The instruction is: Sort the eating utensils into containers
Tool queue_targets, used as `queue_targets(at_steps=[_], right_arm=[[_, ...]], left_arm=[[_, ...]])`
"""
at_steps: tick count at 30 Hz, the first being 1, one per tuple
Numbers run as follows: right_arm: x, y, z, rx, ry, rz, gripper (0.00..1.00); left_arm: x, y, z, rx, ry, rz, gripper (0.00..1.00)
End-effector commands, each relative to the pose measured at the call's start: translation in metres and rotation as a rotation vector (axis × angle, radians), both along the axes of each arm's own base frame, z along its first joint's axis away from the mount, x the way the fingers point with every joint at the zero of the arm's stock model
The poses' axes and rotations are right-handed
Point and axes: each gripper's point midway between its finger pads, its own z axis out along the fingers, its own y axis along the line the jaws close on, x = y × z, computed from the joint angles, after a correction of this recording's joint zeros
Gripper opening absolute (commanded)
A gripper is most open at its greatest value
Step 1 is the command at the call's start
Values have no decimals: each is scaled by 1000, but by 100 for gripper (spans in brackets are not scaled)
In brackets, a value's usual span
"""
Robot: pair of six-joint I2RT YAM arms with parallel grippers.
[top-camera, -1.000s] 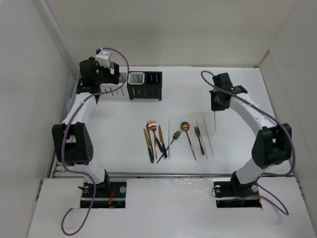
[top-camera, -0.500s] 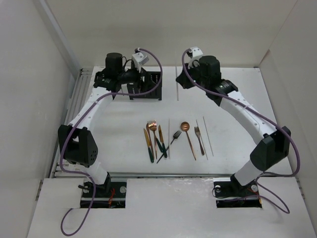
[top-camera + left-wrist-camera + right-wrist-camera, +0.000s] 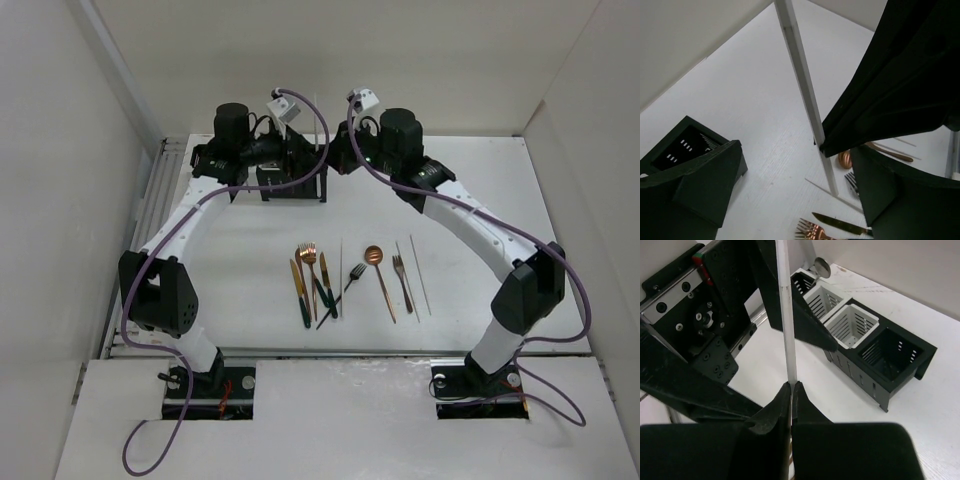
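My right gripper (image 3: 791, 388) is shut on a thin white stick (image 3: 785, 315), held above the table beside the containers (image 3: 855, 325), a row of white and black slotted caddies. In the left wrist view the same stick (image 3: 805, 95) crosses the gap between the wide-apart fingers (image 3: 695, 190) of my open left gripper (image 3: 795, 200), which holds nothing. From above, the left gripper (image 3: 298, 150) and right gripper (image 3: 338, 155) meet over the black caddies (image 3: 300, 186). The other eating utensils lie mid-table: a copper fork (image 3: 307, 255), a copper spoon (image 3: 374, 258), dark forks (image 3: 352, 275) and white sticks (image 3: 420, 275).
A round silver spoon head (image 3: 821, 266) sticks up from the far end caddy. White walls (image 3: 60, 150) enclose the table on the left, back and right. A metal rail (image 3: 165, 170) runs along the left edge. The arm bases (image 3: 210, 385) stand at the near edge.
The right arm swung from the right side of the table to the containers, carrying the white stick. The left arm swung right from the row's left end to meet it.
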Motion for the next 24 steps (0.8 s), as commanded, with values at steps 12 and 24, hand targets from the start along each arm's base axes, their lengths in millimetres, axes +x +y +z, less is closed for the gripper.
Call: queue_targets(at_steps=[12, 24], right_arm=[[-3, 21, 43, 95, -97, 81, 3], [45, -52, 29, 61, -86, -118, 88]], left_arm=[[3, 0, 17, -73, -46, -3, 0], [124, 87, 16, 53, -350, 503, 0]])
